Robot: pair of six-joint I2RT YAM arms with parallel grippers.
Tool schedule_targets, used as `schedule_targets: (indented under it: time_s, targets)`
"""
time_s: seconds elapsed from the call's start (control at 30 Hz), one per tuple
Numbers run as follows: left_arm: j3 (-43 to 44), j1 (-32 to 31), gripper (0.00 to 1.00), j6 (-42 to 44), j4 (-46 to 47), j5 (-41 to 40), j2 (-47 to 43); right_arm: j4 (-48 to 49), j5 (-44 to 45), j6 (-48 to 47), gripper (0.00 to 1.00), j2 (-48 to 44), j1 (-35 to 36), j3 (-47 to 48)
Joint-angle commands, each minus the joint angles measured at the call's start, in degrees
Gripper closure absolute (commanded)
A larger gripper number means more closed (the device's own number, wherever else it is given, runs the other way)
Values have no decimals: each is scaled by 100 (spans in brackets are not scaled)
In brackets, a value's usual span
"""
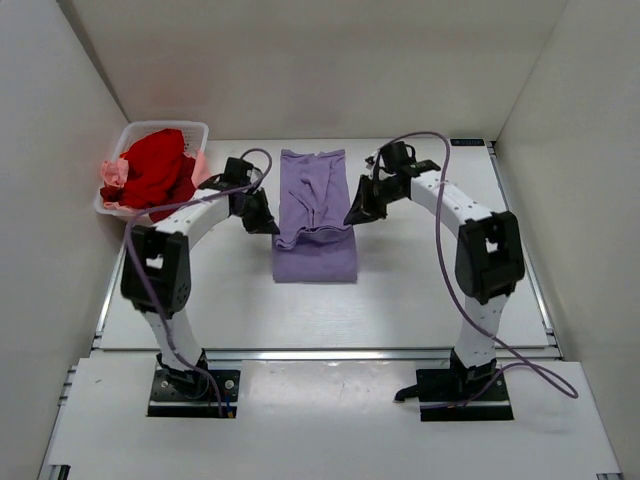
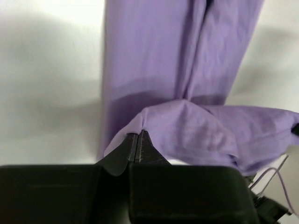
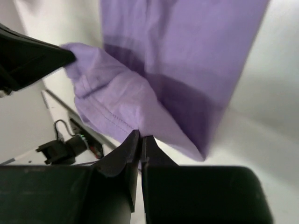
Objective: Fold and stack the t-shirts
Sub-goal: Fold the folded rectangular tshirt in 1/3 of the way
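Lavender soft cloth t-shirt (image 1: 315, 260) lies mid-table; your left gripper (image 2: 138, 144) and right gripper (image 3: 141, 140) each pinch its raised fold, pressed fingers hiding the gripped edges.

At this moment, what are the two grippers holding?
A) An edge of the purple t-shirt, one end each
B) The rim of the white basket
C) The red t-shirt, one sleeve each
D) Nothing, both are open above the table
A. The left gripper and right gripper each have their jaws shut on a lifted edge of the purple t-shirt, while the red t-shirt lies in the basket.
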Motion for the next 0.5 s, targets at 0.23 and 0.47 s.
schedule_targets:
  time_s: [0.23,0.47]
  targets:
    - [2596,487,76,-232,466,184,2035,-1208,438,-755,98,2385,-408,3022]
    - [2816,900,59,-1138,1285,694,2229,353,465,27,68,1835,-725,2385]
